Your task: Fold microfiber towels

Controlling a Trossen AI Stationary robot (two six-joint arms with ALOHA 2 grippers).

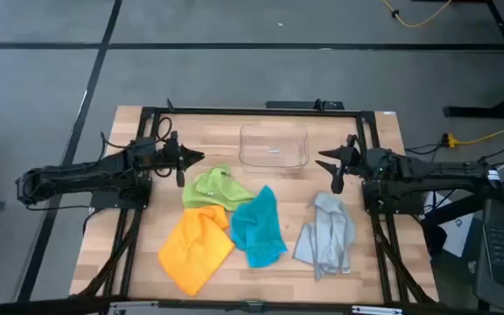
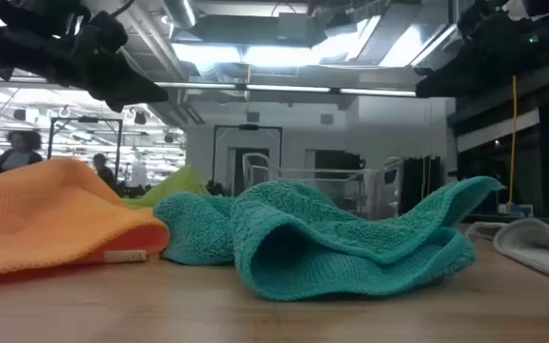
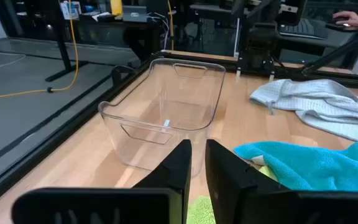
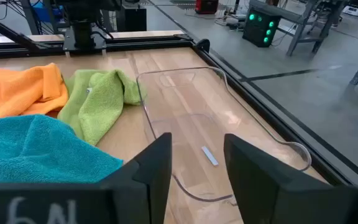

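Microfiber towels (image 1: 256, 227) lie crumpled and overlapping mid-table, none folded yet. Left tool (image 1: 192, 159) nearly closed, right tool (image 1: 325, 163) parted, both empty. Grabbing the green one could drag its neighbours along.

The dark six-joint left arm (image 1: 86, 178) is stretched in from the table's left edge, and its two-finger left gripper (image 1: 191, 160) is held above the tabletop with the fingers (image 3: 180, 167) set close together, only a narrow slot being seen between them. The dark six-joint right arm (image 1: 436, 179) is extended from the right edge; its two-finger right gripper (image 1: 329, 164) is held with the fingers (image 4: 156, 163) parted.
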